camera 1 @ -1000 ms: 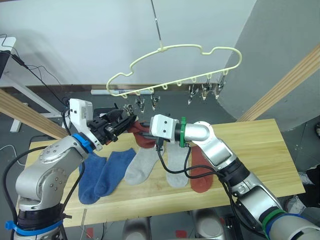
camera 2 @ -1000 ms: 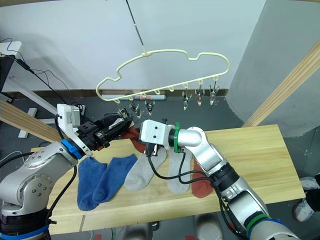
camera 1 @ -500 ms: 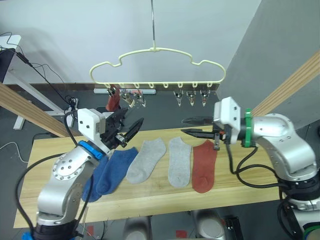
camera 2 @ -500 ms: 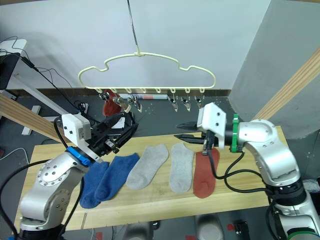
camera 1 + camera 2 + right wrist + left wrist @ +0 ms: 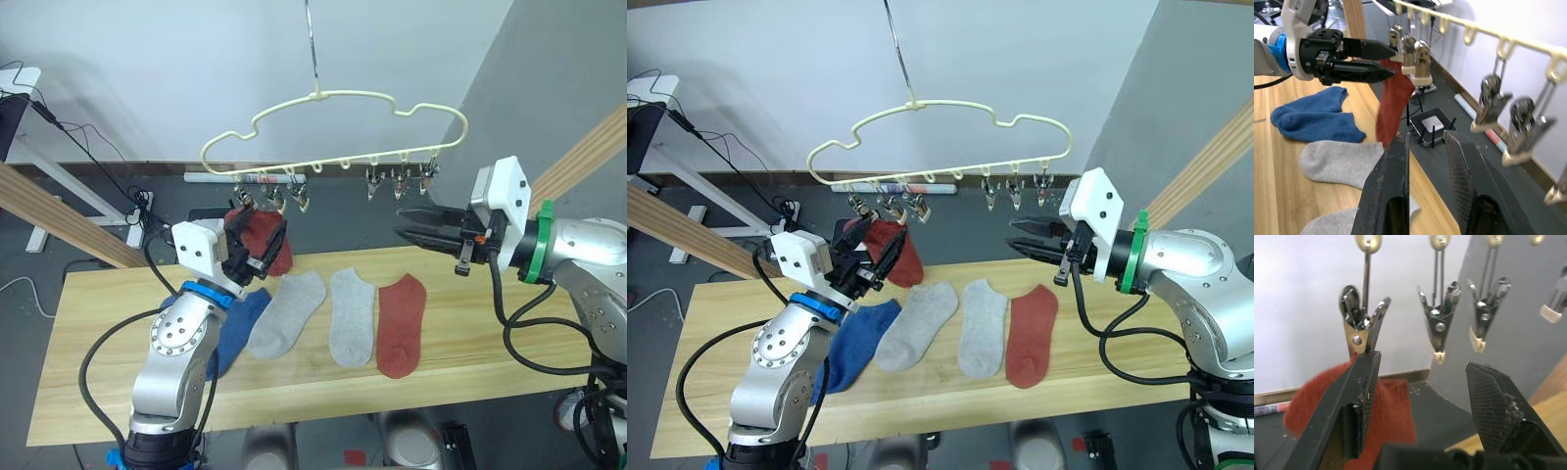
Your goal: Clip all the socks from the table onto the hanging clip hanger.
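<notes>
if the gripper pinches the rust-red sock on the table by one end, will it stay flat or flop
Likely it flops: the rust-red knit sock lying flat on the pale wooden table matches the rust-red sock already clipped to the pale-yellow wire clip hanger, which hangs limp with folds. It probably weighs little, since one small metal clip holds the hanging one. The soft knit should not slip much.

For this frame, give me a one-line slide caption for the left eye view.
One rust-red sock hangs clipped on the clip hanger; five socks lie on the table, both grippers open.
</notes>
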### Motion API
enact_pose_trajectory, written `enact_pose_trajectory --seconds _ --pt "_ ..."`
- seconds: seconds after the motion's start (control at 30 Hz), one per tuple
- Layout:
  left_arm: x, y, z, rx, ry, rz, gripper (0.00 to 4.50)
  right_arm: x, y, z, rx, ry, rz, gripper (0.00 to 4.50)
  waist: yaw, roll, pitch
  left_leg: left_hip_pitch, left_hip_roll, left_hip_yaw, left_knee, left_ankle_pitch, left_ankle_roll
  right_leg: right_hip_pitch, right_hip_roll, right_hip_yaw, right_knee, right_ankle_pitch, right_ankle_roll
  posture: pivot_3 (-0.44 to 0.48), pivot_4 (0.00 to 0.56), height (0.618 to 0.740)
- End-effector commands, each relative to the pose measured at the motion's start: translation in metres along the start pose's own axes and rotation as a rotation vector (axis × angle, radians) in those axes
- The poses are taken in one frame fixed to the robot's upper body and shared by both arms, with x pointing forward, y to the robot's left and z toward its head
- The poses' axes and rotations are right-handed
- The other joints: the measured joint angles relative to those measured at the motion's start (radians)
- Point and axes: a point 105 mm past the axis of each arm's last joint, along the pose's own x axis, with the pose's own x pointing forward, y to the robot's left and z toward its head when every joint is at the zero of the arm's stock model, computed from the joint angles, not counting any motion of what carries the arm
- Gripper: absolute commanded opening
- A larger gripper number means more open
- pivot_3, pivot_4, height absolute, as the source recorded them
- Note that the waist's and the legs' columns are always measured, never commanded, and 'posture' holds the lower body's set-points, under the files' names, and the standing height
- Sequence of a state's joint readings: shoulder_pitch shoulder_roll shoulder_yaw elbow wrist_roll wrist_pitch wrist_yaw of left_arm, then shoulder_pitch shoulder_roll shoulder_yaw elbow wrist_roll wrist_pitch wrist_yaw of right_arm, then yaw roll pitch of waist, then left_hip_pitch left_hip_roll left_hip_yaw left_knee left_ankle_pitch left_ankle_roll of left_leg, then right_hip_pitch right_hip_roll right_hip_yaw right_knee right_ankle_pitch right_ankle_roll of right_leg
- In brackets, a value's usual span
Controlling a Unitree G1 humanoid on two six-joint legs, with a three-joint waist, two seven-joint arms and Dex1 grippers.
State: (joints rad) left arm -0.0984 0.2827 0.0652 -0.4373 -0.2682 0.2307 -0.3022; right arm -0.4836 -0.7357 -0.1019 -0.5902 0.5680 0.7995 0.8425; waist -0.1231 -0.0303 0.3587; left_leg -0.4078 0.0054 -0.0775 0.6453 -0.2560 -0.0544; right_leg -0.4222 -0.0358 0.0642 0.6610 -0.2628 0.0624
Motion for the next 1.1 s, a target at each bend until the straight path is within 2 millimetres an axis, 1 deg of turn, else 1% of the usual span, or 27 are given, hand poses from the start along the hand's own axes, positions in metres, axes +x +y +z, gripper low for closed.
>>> enact_pose_trajectory --seconds 0.03,0.1,0.3,0.5,0.7,0.87,1.0,1.1 --pt "0.002 -0.005 0.012 0.034 -0.070 -0.014 3.05 -0.006 0.005 0.011 -0.042 -0.023 -0.014 1.12 -0.009 0.000 0.000 0.000 0.000 0.000 0.000 0.000 0.000 0.000 0.000 0.000 0.000 0.000 0.000 -0.292 0.369 0.740" --pt "0.003 -0.006 0.011 0.039 -0.079 -0.005 3.05 -0.006 0.006 0.009 -0.039 -0.017 -0.014 1.12 -0.015 0.000 0.000 0.000 0.000 0.000 0.000 0.000 0.000 0.000 0.000 0.000 0.000 0.000 0.000 -0.300 0.370 0.740" --pt "0.006 0.006 0.014 0.061 -0.102 0.074 3.05 -0.008 0.006 0.008 -0.038 -0.004 -0.019 1.12 -0.020 0.000 0.000 0.000 0.000 0.000 0.000 0.000 0.000 0.000 0.000 0.000 0.000 0.000 0.000 -0.303 0.371 0.740" --pt "0.007 0.007 0.020 0.064 -0.132 0.095 3.05 -0.009 0.005 0.008 -0.039 0.004 -0.020 1.12 -0.021 0.000 0.000 0.000 0.000 0.000 0.000 0.000 0.000 0.000 0.000 0.000 0.000 0.000 0.000 -0.306 0.373 0.740" --pt "0.005 0.006 0.020 0.064 -0.131 0.112 3.05 -0.009 0.004 0.008 -0.038 0.004 -0.028 1.12 -0.021 0.000 0.000 0.000 0.000 0.000 0.000 0.000 0.000 0.000 0.000 0.000 0.000 0.000 0.000 -0.304 0.375 0.740" --pt "0.007 0.016 0.027 0.081 -0.153 0.161 3.05 -0.009 0.004 0.007 -0.037 0.005 -0.028 1.12 -0.021 0.000 0.000 0.000 0.000 0.000 0.001 0.000 0.000 0.000 0.000 0.000 0.000 0.000 0.000 -0.305 0.374 0.740" --pt "0.005 0.019 0.026 0.065 -0.143 0.195 3.05 -0.009 0.004 0.006 -0.035 0.006 -0.028 1.12 -0.021 0.000 0.000 0.000 0.000 0.000 0.000 0.000 0.000 0.000 0.001 0.000 0.000 0.000 0.000 -0.297 0.375 0.740" --pt "0.008 0.018 0.027 0.059 -0.146 0.188 3.05 -0.008 0.003 0.006 -0.034 0.003 -0.027 1.12 -0.021 0.000 0.000 0.000 0.000 0.000 0.000 0.000 0.000 0.000 0.000 0.000 0.000 0.000 0.000 -0.297 0.374 0.740"
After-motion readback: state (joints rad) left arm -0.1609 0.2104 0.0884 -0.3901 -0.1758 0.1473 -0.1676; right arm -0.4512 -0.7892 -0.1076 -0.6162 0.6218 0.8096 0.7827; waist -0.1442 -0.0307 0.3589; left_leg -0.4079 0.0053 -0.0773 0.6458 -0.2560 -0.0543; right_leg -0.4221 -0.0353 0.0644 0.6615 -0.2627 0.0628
